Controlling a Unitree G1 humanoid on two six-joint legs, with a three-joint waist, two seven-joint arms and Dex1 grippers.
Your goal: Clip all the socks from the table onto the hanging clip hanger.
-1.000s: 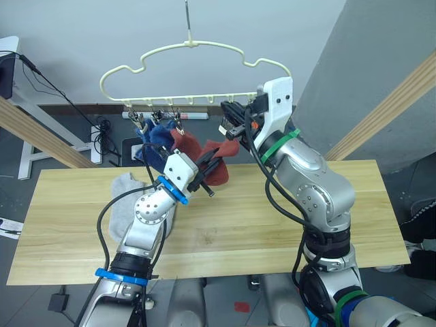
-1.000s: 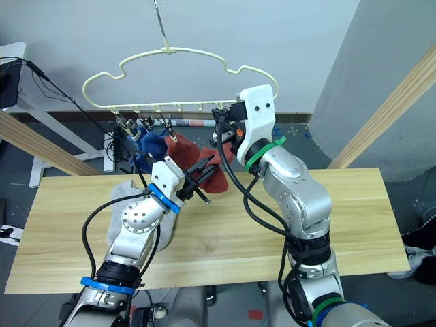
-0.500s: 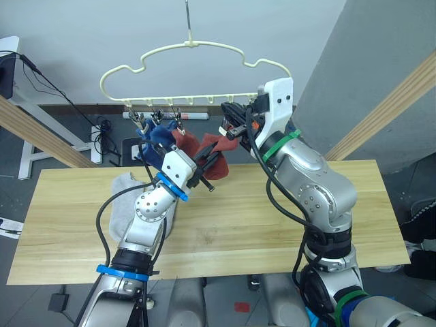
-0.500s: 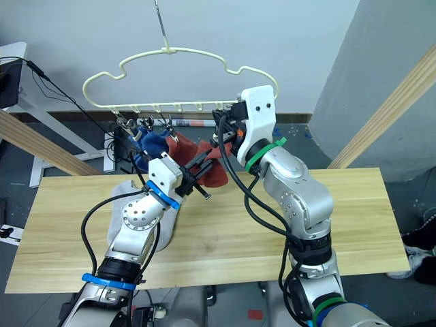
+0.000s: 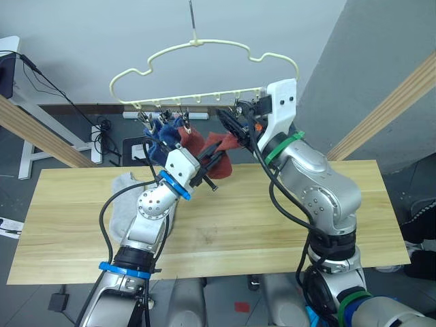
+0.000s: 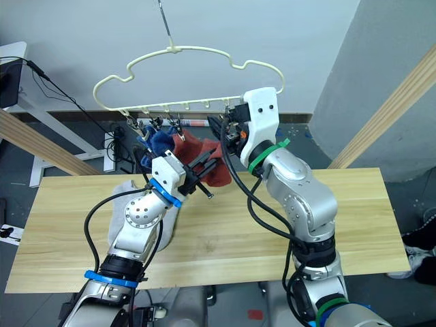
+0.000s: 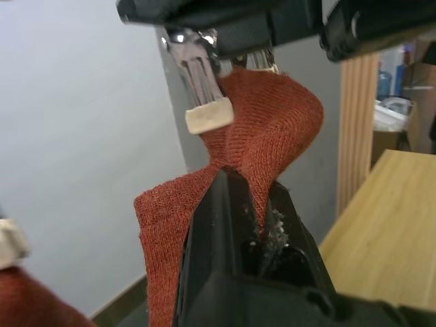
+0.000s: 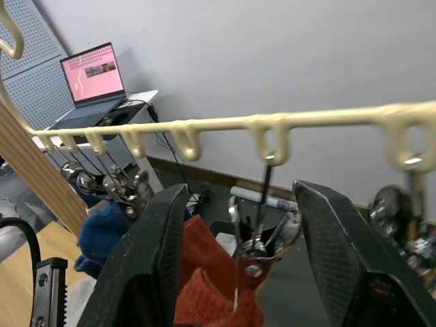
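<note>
Clip hanger [image 5: 204,71] hangs above the table's [image 5: 272,218] far edge, socks [image 5: 178,136] clipped under its left half, one sock [image 5: 126,201] on the table at left, left gripper [image 5: 212,158] below the right gripper [image 5: 231,122].

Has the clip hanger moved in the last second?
Yes. The clip hanger has swung toward the robot's right, judged against the table, which sits unchanged.

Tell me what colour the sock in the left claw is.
Rust red sock; the left wrist view shows it best.
</note>
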